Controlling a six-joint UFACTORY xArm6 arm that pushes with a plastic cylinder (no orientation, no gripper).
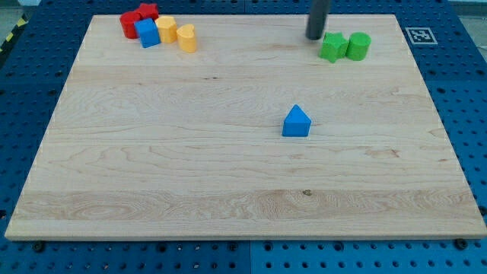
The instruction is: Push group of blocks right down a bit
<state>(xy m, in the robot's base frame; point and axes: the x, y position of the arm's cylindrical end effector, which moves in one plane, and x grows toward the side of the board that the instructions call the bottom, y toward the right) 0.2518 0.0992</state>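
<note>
Camera view, sole view inspected. A light wooden board lies on a blue perforated table. The arm ends in a plain dark rod with no jaws, so there is no opening to report and it holds nothing; my tip stands on the board near the view's top, right of centre. Just to the right of my tip sits the green star-shaped block; whether tip and block touch cannot be told. The green cylinder stands touching the star block's right side, and the pair forms the right-hand group, close to the board's top edge. At the board's top left corner a second cluster is packed together: a red cylinder, a red star-shaped block, a blue block of roughly cubic form, a yellow block whose shape is unclear, and a yellow heart-shaped block at the cluster's right end. A blue triangular block stands alone near the board's centre, well apart from both groups. A black-and-white marker tag is fixed at the board's top right corner.
</note>
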